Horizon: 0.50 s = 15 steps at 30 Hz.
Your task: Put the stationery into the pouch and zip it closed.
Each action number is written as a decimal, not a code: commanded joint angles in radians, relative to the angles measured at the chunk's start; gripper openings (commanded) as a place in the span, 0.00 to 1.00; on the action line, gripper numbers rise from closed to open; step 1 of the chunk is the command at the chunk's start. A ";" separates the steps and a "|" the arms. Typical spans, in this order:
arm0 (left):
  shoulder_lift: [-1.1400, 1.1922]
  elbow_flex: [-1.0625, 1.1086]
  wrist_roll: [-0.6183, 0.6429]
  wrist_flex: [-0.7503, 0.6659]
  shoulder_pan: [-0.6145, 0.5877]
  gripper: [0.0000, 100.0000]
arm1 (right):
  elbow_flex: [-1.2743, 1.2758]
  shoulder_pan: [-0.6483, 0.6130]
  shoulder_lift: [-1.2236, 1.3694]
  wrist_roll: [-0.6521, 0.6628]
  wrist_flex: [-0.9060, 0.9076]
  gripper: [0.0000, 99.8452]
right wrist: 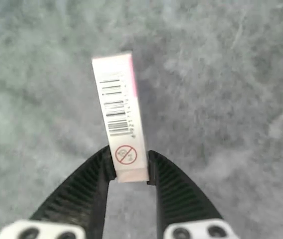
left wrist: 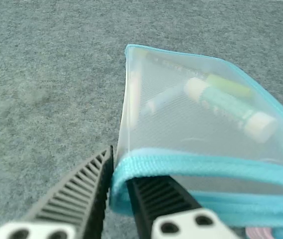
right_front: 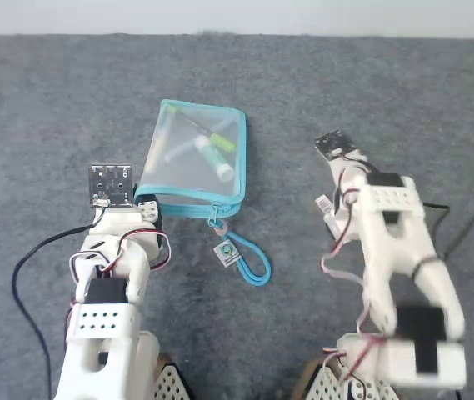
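A clear mesh pouch [right_front: 195, 158] with blue trim lies on the grey carpet and holds a white-and-green tube [right_front: 216, 157] and other stationery. My left gripper [right_front: 147, 208] is shut on the pouch's near left corner. The left wrist view shows its fingertips [left wrist: 106, 167] pinching the blue zipper edge of the pouch [left wrist: 181, 129], with the tube [left wrist: 226, 107] inside. To the right of the pouch, apart from it, my right gripper [right_front: 328, 207] is shut on a small white-and-pink box. That box [right wrist: 119, 114] carries a barcode and sticks out past the gripper [right wrist: 130, 168] above bare carpet.
The pouch's blue wrist loop [right_front: 251, 260] and a small tag [right_front: 229, 252] trail on the carpet from the zipper pull, between the two arms. A black cable [right_front: 28, 258] runs beside the left arm. Open carpet [right_front: 286, 100] lies between the pouch and the right arm.
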 commanded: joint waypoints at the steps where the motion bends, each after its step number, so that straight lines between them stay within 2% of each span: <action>1: -0.025 -0.018 -0.009 -0.034 0.009 0.01 | 0.041 -0.033 -0.285 0.046 0.071 0.01; 8: -0.023 0.001 -0.012 -0.032 0.138 0.01 | 0.077 -0.271 -0.665 -0.003 0.272 0.01; 15: -0.017 0.004 -0.049 -0.031 0.262 0.01 | 0.028 -0.467 -0.687 -0.012 0.374 0.01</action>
